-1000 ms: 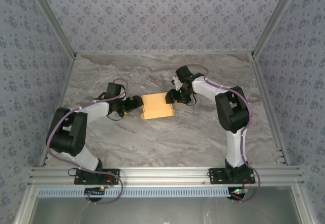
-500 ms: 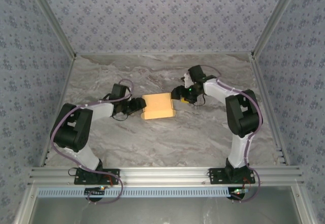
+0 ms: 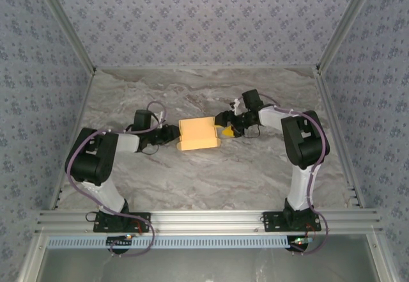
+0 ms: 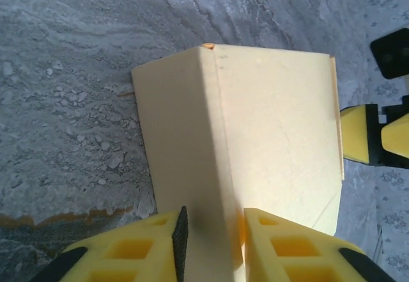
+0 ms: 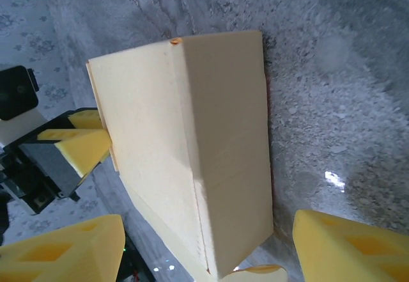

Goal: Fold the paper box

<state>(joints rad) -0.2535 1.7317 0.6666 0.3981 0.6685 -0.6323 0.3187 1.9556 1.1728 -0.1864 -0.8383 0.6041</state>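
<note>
The paper box (image 3: 197,133) is a tan-yellow folded box lying at the middle of the marble table (image 3: 204,180). My left gripper (image 3: 171,133) meets its left end. In the left wrist view its yellow fingers (image 4: 128,256) stand close together on a folded edge of the box (image 4: 268,122). My right gripper (image 3: 225,131) sits just off the box's right end. In the right wrist view it (image 5: 211,253) is wide open, with the box (image 5: 192,135) reaching in between its fingers (image 5: 358,247) without touching them.
Patterned walls close in the table at the back and on both sides. An aluminium rail (image 3: 204,218) runs along the near edge with both arm bases on it. Bare marble lies in front of and behind the box.
My right gripper has turned and still sits beside the box's right end. The left arm shifted slightly. The box stayed in place.
</note>
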